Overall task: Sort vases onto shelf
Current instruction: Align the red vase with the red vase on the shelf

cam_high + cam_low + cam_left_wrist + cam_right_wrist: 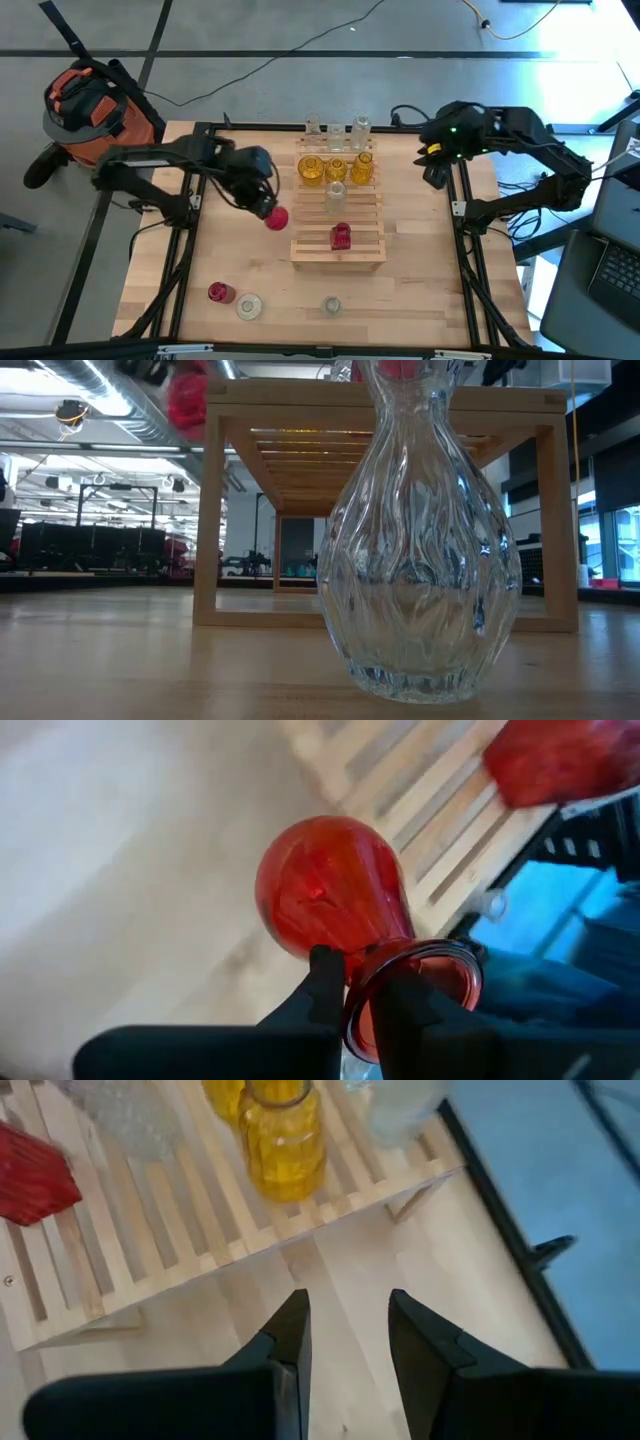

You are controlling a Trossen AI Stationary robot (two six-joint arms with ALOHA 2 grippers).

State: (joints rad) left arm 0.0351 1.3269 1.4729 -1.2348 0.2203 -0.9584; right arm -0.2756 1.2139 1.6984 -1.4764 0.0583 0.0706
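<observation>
**Left arm holds a red vase beside the shelf**

The left gripper (365,982) has its jaws clenched on the neck of a round red vase (330,885), lifted above the counter (240,255) just off the shelf's (338,215) left edge. The right gripper (348,1325) hangs near the counter's right edge beside the shelf, jaws apart and holding nothing. Yellow vases (335,168) stand at the shelf's far end, a second red vase (341,236) near its front.

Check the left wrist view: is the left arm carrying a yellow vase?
No, the left gripper's fingers pinch the neck of a red vase.
</observation>
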